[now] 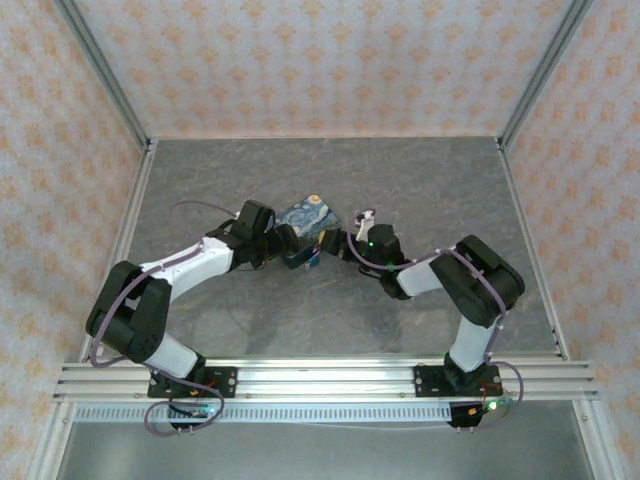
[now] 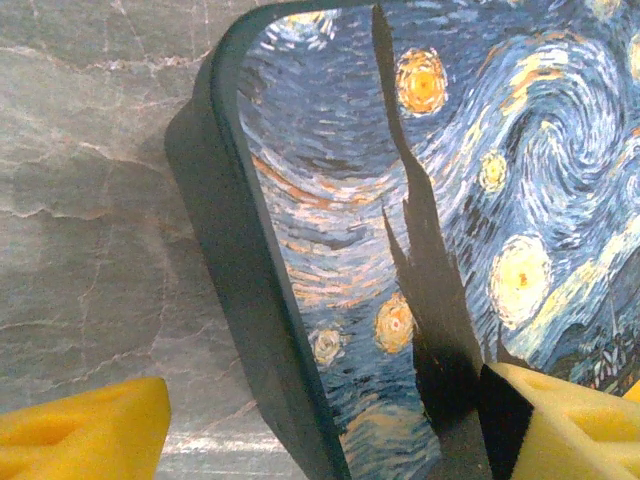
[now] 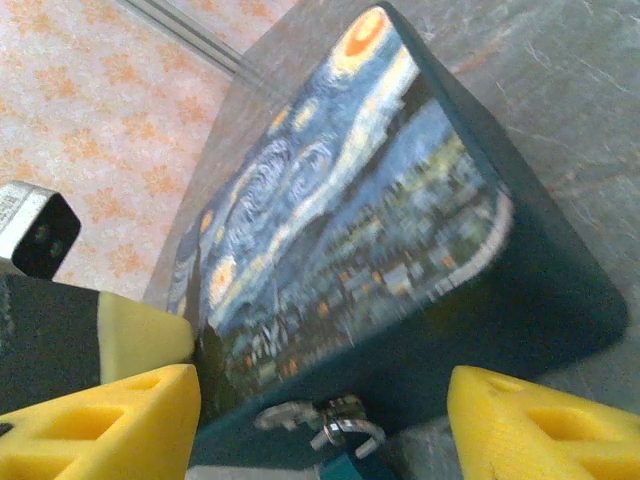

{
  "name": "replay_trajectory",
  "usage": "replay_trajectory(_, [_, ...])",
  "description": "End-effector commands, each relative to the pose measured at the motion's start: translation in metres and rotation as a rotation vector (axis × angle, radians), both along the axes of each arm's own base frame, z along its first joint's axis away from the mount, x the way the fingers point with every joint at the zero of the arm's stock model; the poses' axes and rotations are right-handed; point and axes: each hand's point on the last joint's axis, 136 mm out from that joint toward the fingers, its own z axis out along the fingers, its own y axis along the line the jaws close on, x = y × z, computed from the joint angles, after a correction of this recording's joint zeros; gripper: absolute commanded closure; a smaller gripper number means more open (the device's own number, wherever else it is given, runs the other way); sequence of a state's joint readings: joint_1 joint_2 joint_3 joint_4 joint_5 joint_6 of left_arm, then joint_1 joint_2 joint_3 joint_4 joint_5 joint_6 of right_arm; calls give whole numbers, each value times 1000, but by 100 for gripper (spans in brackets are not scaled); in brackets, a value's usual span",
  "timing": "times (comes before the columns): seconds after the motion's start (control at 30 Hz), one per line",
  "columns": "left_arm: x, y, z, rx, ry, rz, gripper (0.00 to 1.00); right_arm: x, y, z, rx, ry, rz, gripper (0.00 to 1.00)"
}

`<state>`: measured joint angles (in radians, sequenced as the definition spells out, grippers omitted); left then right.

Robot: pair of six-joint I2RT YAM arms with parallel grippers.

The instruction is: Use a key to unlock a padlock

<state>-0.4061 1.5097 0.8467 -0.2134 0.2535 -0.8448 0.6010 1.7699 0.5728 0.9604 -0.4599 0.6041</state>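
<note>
The padlock [image 3: 352, 462] hangs from a silver hasp [image 3: 300, 412] on the front wall of the starry-night tin [image 3: 350, 200]. Its thin shackle shows, and a sliver of blue body at the frame's bottom edge. My right gripper [image 3: 320, 440] is open, with its yellow fingers [image 3: 100, 420] on either side of the hasp and padlock, touching neither. My left gripper [image 2: 320, 440] is open and straddles the tin's [image 2: 330, 250] side edge. One of its fingers [image 2: 565, 420] is over the painted lid and the other stands beside the wall. The key is out of view.
The tin [image 1: 305, 225] lies mid-table on the grey marbled surface [image 1: 420, 190], between the left gripper [image 1: 288, 247] and the right gripper [image 1: 340, 246]. Patterned walls and aluminium posts enclose the table. An aluminium rail [image 1: 320, 380] runs along the near edge.
</note>
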Motion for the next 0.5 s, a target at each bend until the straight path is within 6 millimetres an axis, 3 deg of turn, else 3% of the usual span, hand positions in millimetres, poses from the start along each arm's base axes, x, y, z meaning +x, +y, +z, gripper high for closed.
replay_trajectory(0.0, [-18,11,2,62,59,0,19,-6,-9,21,24,-74,-16,34])
replay_trajectory(0.27, [-3,-6,55,-27,-58,-29,19,-27,-1,24,40,-95,100,34])
replay_trajectory(0.47, [10,-38,72,-82,-77,-119,20,-20,9,16,76,-79,130,35])
